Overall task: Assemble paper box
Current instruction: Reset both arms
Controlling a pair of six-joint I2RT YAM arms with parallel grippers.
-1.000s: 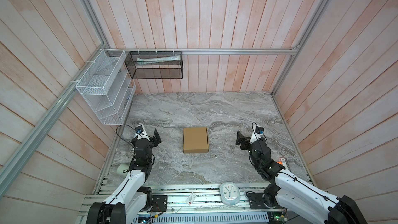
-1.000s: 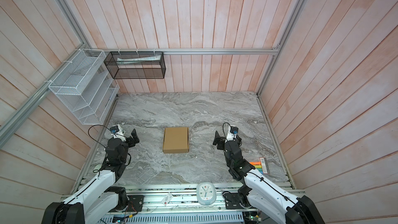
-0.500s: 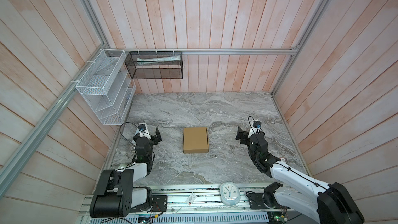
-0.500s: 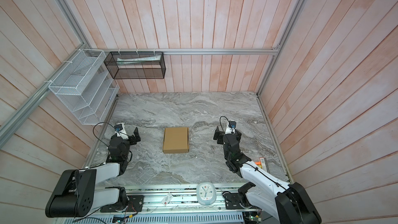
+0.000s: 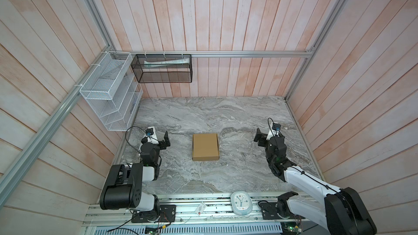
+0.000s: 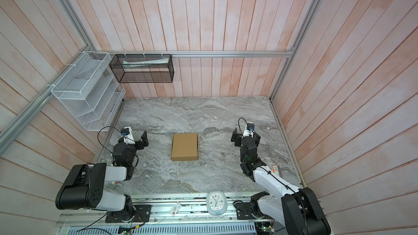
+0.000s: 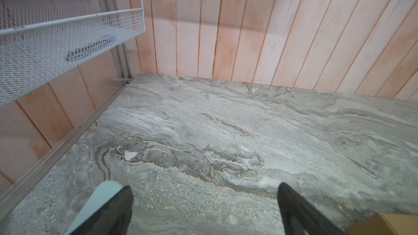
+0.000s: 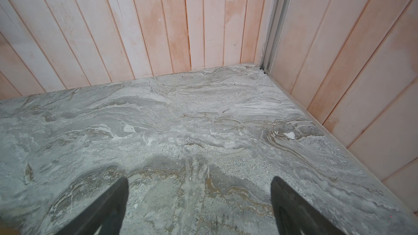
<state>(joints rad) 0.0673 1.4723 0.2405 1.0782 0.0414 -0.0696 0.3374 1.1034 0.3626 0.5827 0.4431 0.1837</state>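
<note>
Jaws spread wide and empty on left arm and right arm, closed brown cardboard box lying flat on grey marble bench between them, touching neither

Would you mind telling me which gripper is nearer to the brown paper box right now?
Left. The left gripper hangs open just off the left side of the paper box. The right gripper, also open, is farther off its right side. Neither touches it.

Pink plank walls enclose a grey marbled tabletop. At the frame's upper left hang a white mesh rack and a black mesh basket, perhaps holding paper.
</note>
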